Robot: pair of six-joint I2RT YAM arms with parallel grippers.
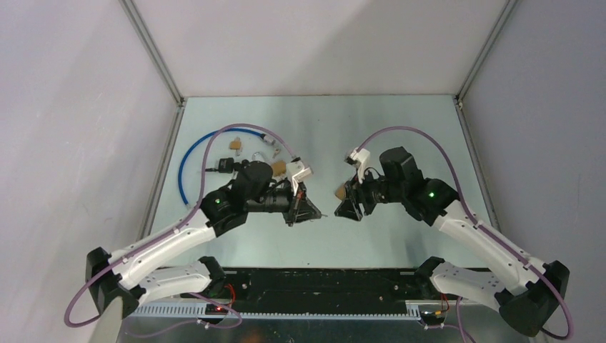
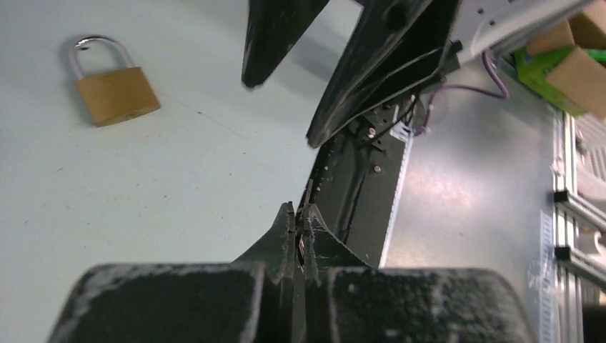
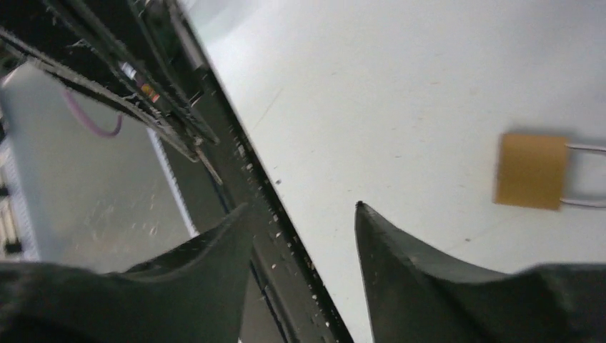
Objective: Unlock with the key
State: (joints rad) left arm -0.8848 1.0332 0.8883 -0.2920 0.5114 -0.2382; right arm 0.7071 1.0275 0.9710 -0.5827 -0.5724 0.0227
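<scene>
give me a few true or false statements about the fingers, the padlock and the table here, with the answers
1. The right gripper has its fingers apart. True.
2. The left gripper has its fingers spread wide. False: they are pressed together.
3. The brass padlock is gripped by the right gripper. False: it lies flat on the table, apart from both grippers.
4. A blue cable curves across the far left part of the table. True.
</scene>
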